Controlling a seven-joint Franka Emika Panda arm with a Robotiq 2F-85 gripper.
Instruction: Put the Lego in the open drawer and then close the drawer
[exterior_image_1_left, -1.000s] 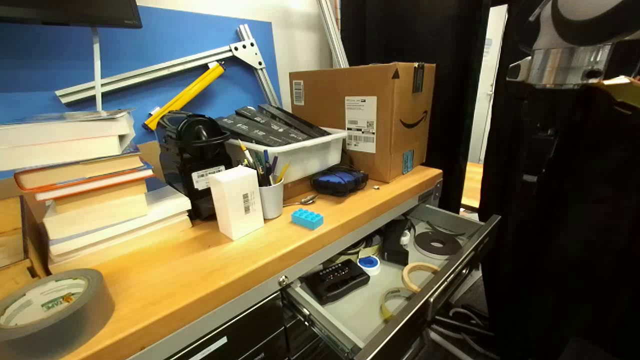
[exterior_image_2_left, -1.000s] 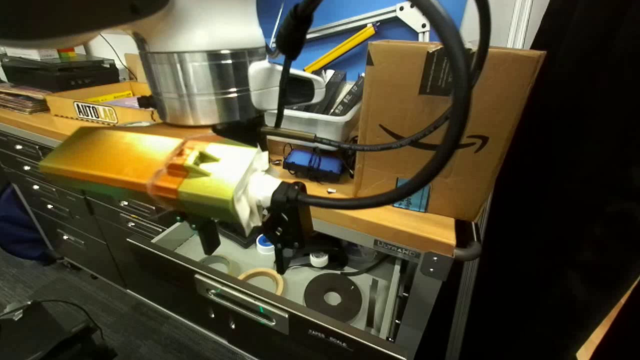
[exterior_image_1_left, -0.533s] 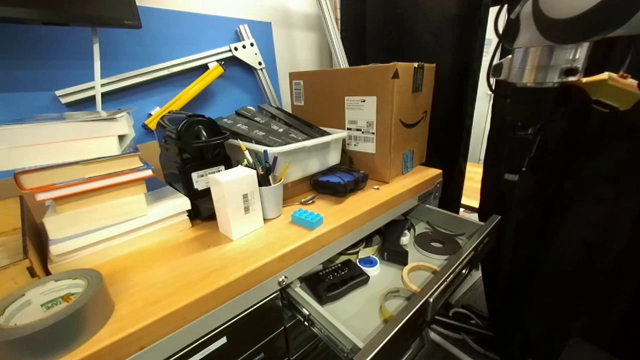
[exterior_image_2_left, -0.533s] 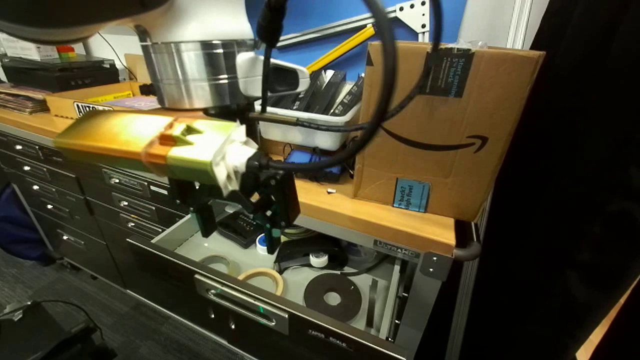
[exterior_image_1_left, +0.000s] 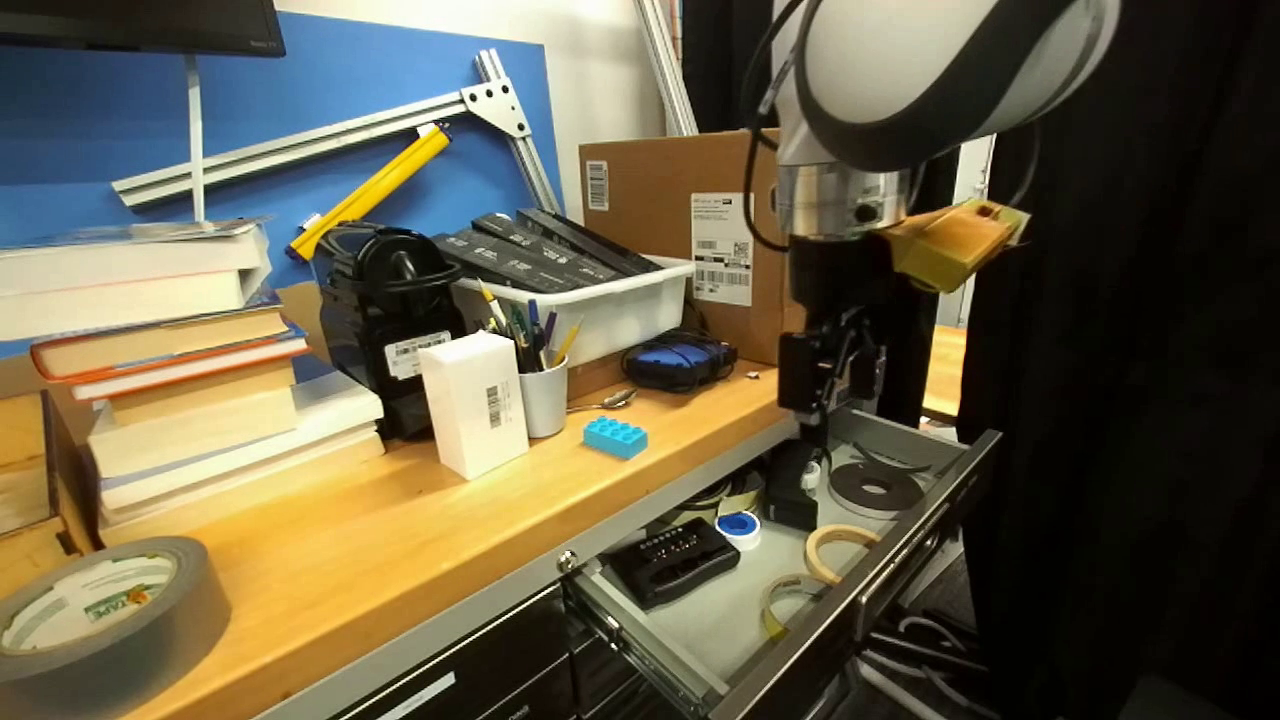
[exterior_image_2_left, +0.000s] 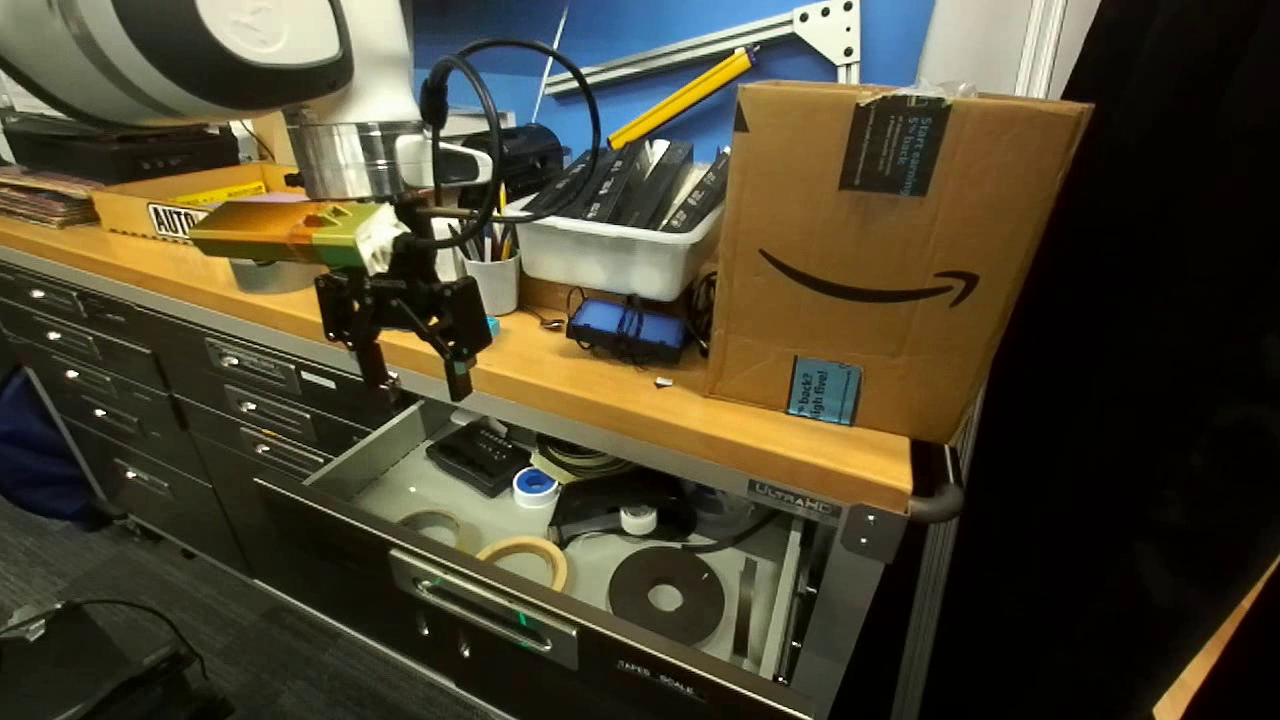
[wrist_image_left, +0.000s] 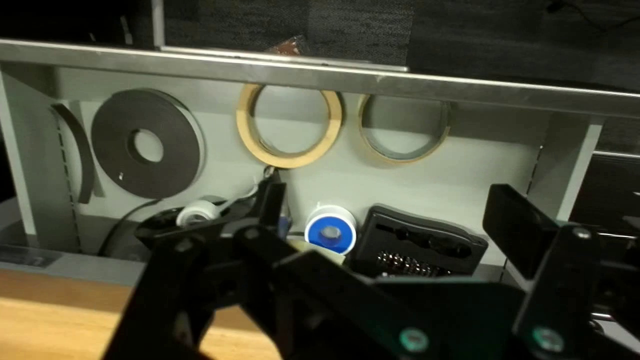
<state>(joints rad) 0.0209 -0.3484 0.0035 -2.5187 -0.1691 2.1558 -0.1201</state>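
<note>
The light-blue Lego (exterior_image_1_left: 615, 437) lies on the wooden bench top near the white box and pen cup. In an exterior view only a sliver of the Lego (exterior_image_2_left: 493, 326) shows behind my gripper. The grey drawer (exterior_image_1_left: 715, 625) stands open below the bench top; its dark front (exterior_image_2_left: 340, 540) and pale floor (wrist_image_left: 475, 170) show too. My gripper (exterior_image_2_left: 416, 378) is open and empty, pointing down in the air near the bench's front edge. It also shows in an exterior view (exterior_image_1_left: 832, 415) and, with fingers wide apart, in the wrist view (wrist_image_left: 387, 210). The Lego is out of the wrist view.
The drawer holds a black bit case (wrist_image_left: 425, 240), a blue-white tape roll (wrist_image_left: 330, 232), a dark tape roll (wrist_image_left: 145, 145) and a tan tape roll (wrist_image_left: 290, 150). A white box (exterior_image_1_left: 475, 405), pen cup (exterior_image_1_left: 543, 400), blue cabled device (exterior_image_1_left: 680, 362) and cardboard box (exterior_image_2_left: 900, 260) stand on the bench.
My arm and open gripper have moved from in front of the drawer inward to the bench edge, closer to the Lego. The Lego and the drawer have not moved.
</note>
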